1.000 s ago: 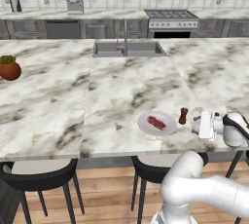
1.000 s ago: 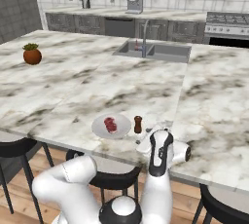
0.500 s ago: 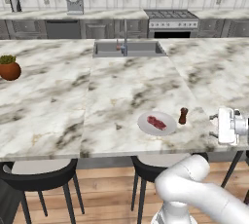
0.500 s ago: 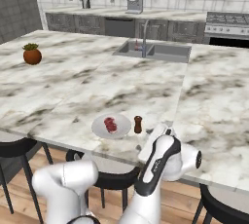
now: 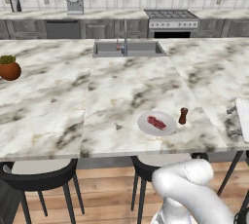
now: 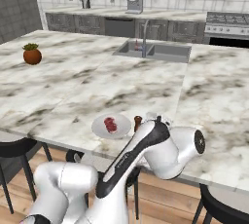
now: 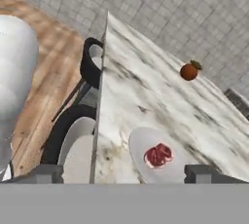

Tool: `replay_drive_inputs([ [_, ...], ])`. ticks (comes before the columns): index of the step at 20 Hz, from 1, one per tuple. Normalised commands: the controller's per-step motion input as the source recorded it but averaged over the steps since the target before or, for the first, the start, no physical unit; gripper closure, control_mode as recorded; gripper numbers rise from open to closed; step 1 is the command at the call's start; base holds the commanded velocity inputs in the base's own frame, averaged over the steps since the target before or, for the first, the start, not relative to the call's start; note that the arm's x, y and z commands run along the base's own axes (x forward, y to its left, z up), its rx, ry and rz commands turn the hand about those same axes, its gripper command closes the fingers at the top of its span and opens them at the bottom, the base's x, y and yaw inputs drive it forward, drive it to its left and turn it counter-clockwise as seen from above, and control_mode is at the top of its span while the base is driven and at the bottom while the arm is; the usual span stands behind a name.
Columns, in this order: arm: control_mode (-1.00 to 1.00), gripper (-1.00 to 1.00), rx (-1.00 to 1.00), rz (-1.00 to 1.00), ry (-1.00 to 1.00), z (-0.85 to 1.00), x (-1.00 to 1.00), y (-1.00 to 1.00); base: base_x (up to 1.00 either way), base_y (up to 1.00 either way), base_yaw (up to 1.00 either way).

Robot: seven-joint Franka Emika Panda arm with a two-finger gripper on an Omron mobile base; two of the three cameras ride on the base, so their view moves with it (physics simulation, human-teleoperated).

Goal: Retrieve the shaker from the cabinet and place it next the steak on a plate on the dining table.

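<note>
On the table (image 5: 58,106) the potted plant (image 5: 9,67) sits far left, well apart. The plate (image 5: 156,123) carries the steak (image 5: 156,122), and the shaker (image 5: 183,116) stands upright just beside it, near the front edge. The pincer (image 7: 124,173) is open, holding nothing. Best to withdraw straight back and clear; the stools (image 5: 41,175) below crowd the edge.

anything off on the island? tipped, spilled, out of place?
Nothing stands out. The shaker stands upright on the dining table just beside the plate; the steak lies flat on it. The plant pot sits upright far off.
</note>
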Motion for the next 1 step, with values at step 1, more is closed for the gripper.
replay_drive_inputs([
  [1,-1.0,-1.0,-0.3,0.0,-0.15,0.94,-0.84,0.21,0.0,0.0,0.0],
])
